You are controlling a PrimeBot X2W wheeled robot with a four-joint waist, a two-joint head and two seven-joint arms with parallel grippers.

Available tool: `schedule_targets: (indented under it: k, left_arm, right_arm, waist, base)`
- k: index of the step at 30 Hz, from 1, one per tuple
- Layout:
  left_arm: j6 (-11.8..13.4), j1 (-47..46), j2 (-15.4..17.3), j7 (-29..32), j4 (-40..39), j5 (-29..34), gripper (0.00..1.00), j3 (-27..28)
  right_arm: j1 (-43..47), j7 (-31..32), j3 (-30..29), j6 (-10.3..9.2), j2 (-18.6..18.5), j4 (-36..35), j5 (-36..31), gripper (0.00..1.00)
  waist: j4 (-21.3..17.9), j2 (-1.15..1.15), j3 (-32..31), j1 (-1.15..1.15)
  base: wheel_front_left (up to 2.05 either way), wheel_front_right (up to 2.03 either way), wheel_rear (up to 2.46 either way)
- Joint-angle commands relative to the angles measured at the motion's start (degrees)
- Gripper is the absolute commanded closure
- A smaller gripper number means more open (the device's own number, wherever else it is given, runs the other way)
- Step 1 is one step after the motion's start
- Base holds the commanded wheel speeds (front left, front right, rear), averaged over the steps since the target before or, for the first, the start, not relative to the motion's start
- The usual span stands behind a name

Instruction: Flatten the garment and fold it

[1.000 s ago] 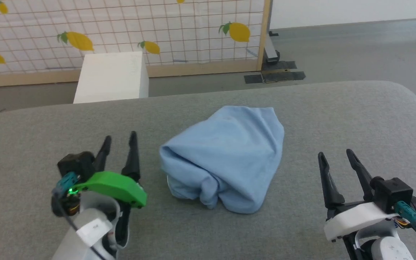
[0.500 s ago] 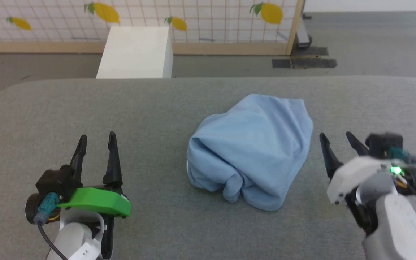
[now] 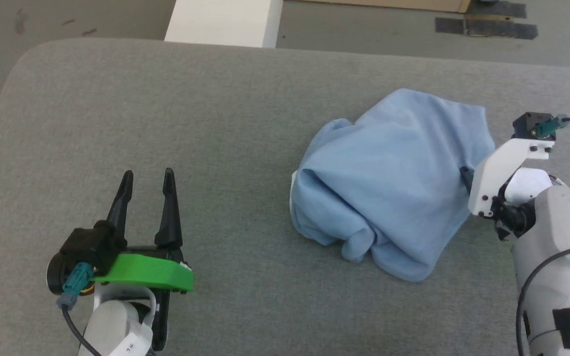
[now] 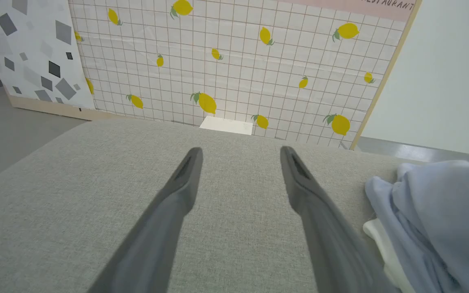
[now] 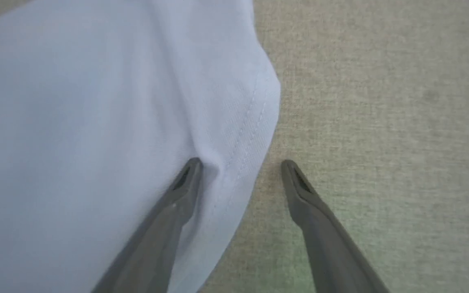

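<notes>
Since the garment (image 3: 394, 183) lies as a crumpled heap on the grey padded surface (image 3: 166, 99), right of centre from my head camera, I cannot flatten anything until I have hold of a real edge. That is why my right gripper (image 5: 240, 162) sits at the heap's right flank with its jaws spread. In the right wrist view one finger (image 5: 177, 195) presses into the blue cloth just inside a stitched hem (image 5: 255, 114), and the other is over bare grey, so the hem runs between them. Nothing is pinched yet. I judge the hem the sensible place to grip, because it marks a true border of the shirt rather than a loose fold. Drawing it outwards should open the bundle.

My left gripper (image 3: 148, 172) is over the surface to the heap's left, well apart from it, jaws likewise spread and holding nothing. I reckon it stands off there to take the opposite side once a border shows. Its wrist camera shows a strip of white (image 4: 381, 240) under the blue, perhaps the collar, though I cannot be sure. My worry is that this soft knit bunches, so that I close on several layers at once.
</notes>
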Motion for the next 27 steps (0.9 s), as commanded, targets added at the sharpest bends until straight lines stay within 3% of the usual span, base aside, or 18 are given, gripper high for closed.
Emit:
schedule_targets:
  k: [1, 3, 10, 14, 16, 19, 22, 27]
  left_arm:
    - [-0.7, -0.5, -0.4, -0.3, 0.1, 0.3, 0.00, 0.3]
    - [-0.9, -0.2, -0.5, -0.3, 0.4, 0.5, 0.00, 0.5]
    - [-1.3, 2.5, -0.6, -0.3, 1.4, 1.2, 0.00, 1.7]
    - [-1.4, 4.7, -0.6, -0.3, 1.7, 1.6, 0.00, 2.7]
    - [-1.4, 5.8, -0.6, -0.3, 1.5, 1.9, 0.00, 3.4]
    - [-1.4, 7.1, -0.6, -0.3, 1.1, 2.2, 0.00, 4.4]
    - [-1.5, 7.9, -0.7, -0.3, 0.8, 2.4, 0.00, 5.1]
    - [-1.6, 8.4, -0.7, -0.3, 1.0, 2.2, 0.00, 5.4]
  right_arm:
    - [-1.3, 1.8, -0.6, -0.08, 0.0, 3.5, 0.6, 0.66]
    - [-1.3, 1.0, 0.2, -0.08, 0.0, 4.8, 1.9, 1.00]
    - [0.6, -12.4, 5.7, -0.08, 0.0, 2.7, 9.8, 1.00]
    - [3.7, -18.7, 15.4, -0.08, 0.0, -4.2, 17.5, 1.00]
    - [7.0, -19.7, 21.9, -0.08, 0.0, -11.3, 21.7, 1.00]
    - [12.8, -17.2, 29.9, -0.08, 0.0, -22.9, 25.7, 1.00]
    - [20.3, -10.9, 36.8, -0.08, 0.0, -35.0, 27.9, 1.00]
    - [32.8, 1.7, 46.4, -0.08, -2.0, -46.8, 30.9, 1.00]
  waist:
    - [1.1, 0.00, 0.6, 0.00]
    - [0.6, 0.00, -0.3, 0.00]
    - [-2.2, 0.00, -6.6, 0.00]
    - [-3.9, 0.00, -10.5, 0.00]
    - [-4.8, 0.00, -12.1, 0.00]
    - [-5.8, 0.00, -13.6, 0.00]
    - [-6.7, 0.00, -14.4, 0.00]
    - [-7.1, 0.00, -15.4, 0.00]
  base:
    - [0.00, 0.00, 0.00]
    - [0.00, 0.00, 0.00]
    - [0.00, 0.00, 0.00]
    - [0.00, 0.00, 0.00]
    - [0.00, 0.00, 0.00]
    - [0.00, 0.00, 0.00]
    - [0.00, 0.00, 0.00]
    - [0.00, 0.00, 0.00]
